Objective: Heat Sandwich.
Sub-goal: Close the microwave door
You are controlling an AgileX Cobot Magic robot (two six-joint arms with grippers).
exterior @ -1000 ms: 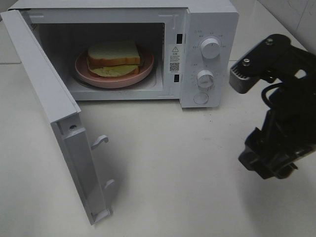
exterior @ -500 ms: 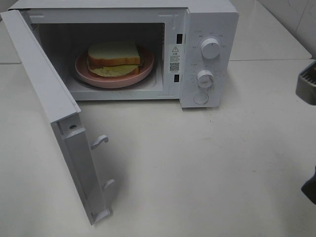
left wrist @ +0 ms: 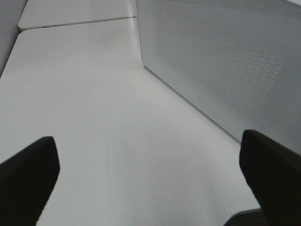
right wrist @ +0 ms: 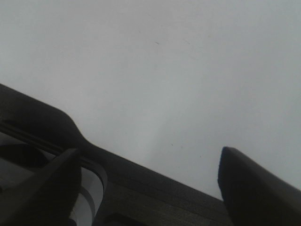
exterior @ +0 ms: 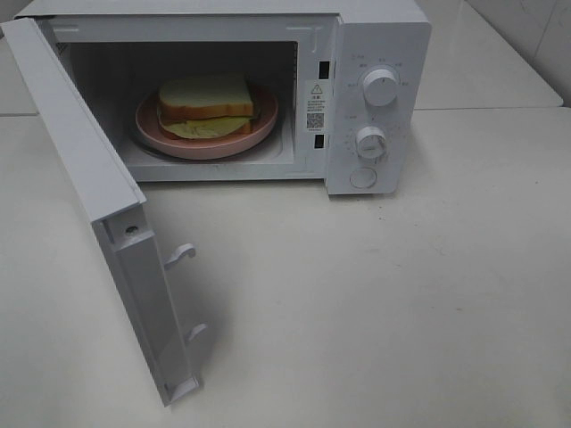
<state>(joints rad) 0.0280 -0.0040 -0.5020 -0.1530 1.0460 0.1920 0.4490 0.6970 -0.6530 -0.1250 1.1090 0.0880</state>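
The sandwich [exterior: 207,102], white bread with a brown crust and pale yellow-green filling, lies on a round pink plate [exterior: 260,127] inside the open white microwave [exterior: 379,36]. Its door [exterior: 80,160] swings out wide to the left. Neither arm shows in the exterior high view. In the left wrist view my left gripper [left wrist: 148,165] is open and empty above the white table, beside the perforated outer face of the door [left wrist: 225,61]. In the right wrist view my right gripper [right wrist: 148,174] is open and empty over the table.
Two knobs [exterior: 381,86] [exterior: 370,141] and a round button [exterior: 363,177] are on the microwave's right panel. Latch hooks [exterior: 181,255] stick out of the door's edge. A black structure [right wrist: 42,127] lies below the right gripper.
My right arm has moved off to the right and left the exterior high view. The sandwich, plate and door have not moved.
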